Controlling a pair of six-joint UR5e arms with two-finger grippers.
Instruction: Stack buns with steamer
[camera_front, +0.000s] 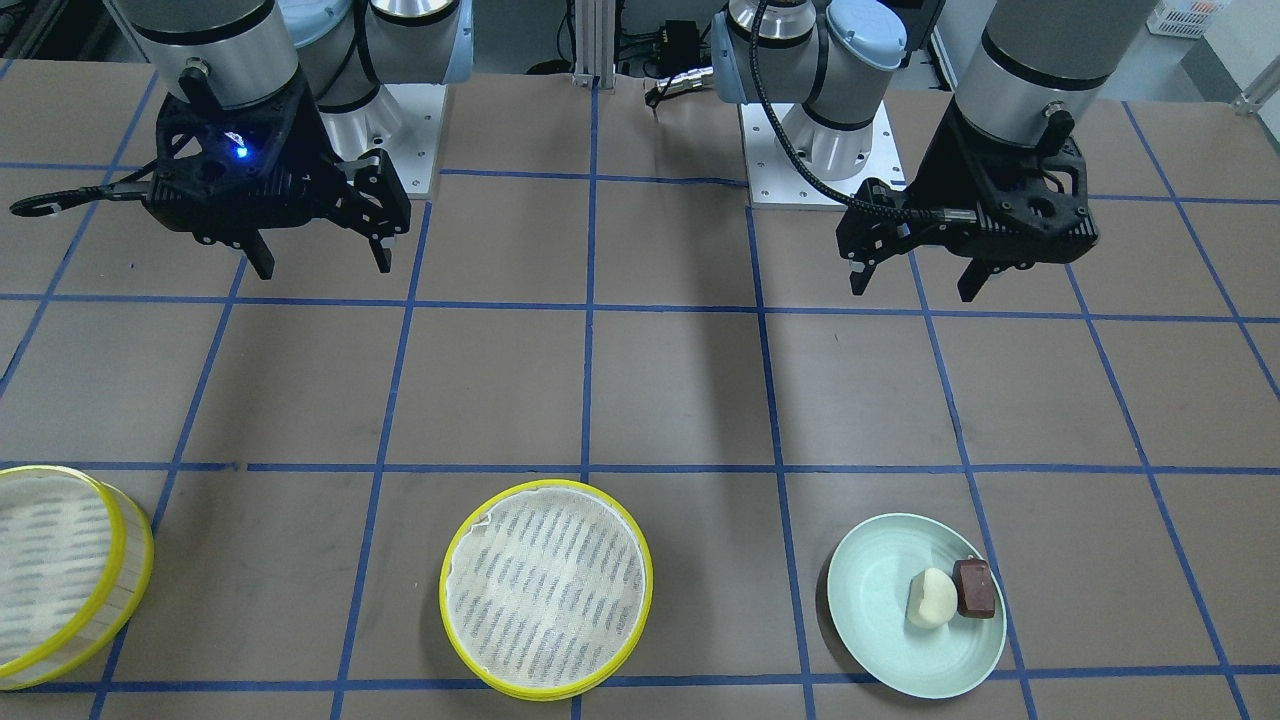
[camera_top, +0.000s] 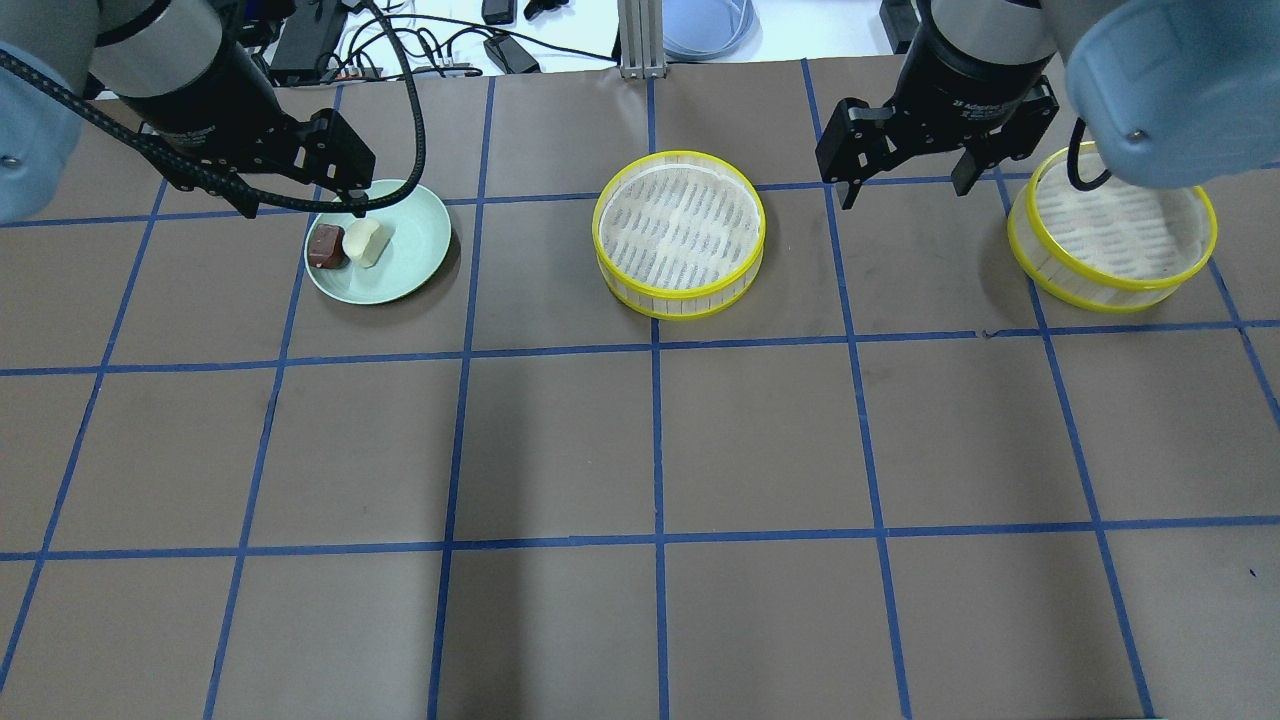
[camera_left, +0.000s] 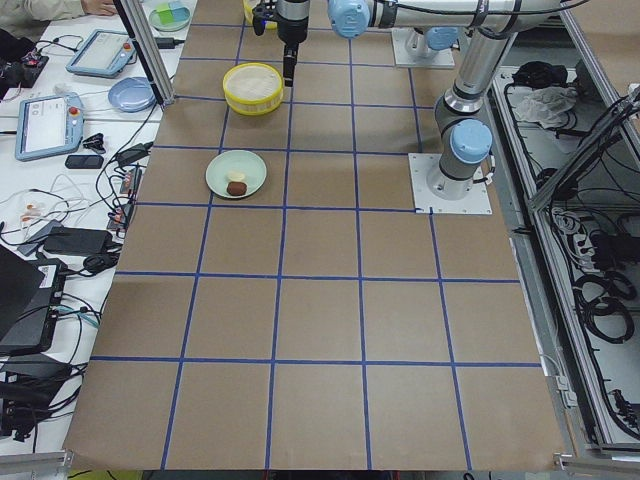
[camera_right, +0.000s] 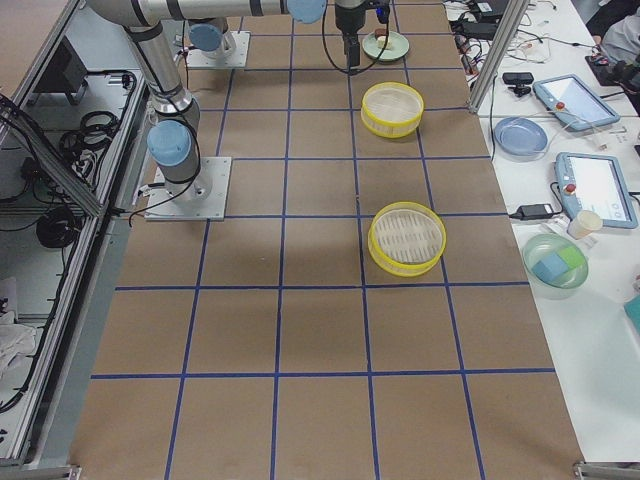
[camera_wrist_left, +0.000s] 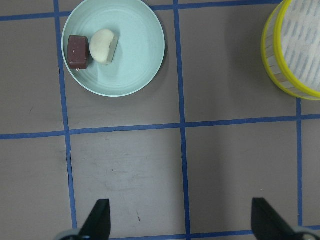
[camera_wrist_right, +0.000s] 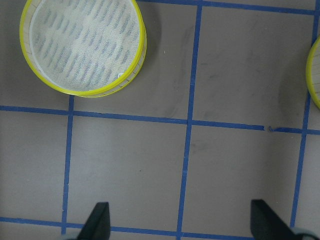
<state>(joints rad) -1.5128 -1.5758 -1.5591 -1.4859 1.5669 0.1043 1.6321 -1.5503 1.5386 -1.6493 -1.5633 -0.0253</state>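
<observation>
A cream-white bun (camera_front: 930, 598) and a dark reddish-brown bun (camera_front: 975, 587) lie side by side on a mint-green plate (camera_front: 880, 620). They also show in the left wrist view: cream bun (camera_wrist_left: 103, 46), brown bun (camera_wrist_left: 78, 51), plate (camera_wrist_left: 135, 60). One steamer tier (camera_top: 680, 233) stands mid-table, empty. The second tier (camera_top: 1112, 230) stands at the table's right, empty. My left gripper (camera_front: 915, 283) is open and empty, above the table on the robot's side of the plate. My right gripper (camera_top: 908, 193) is open and empty, between the two tiers.
The brown table cover carries a blue tape grid. Both arm bases (camera_front: 820, 150) stand at the robot's edge. A side bench with tablets (camera_right: 595, 185), bowls and cables runs along the table's far side, beyond a metal post (camera_right: 495, 50).
</observation>
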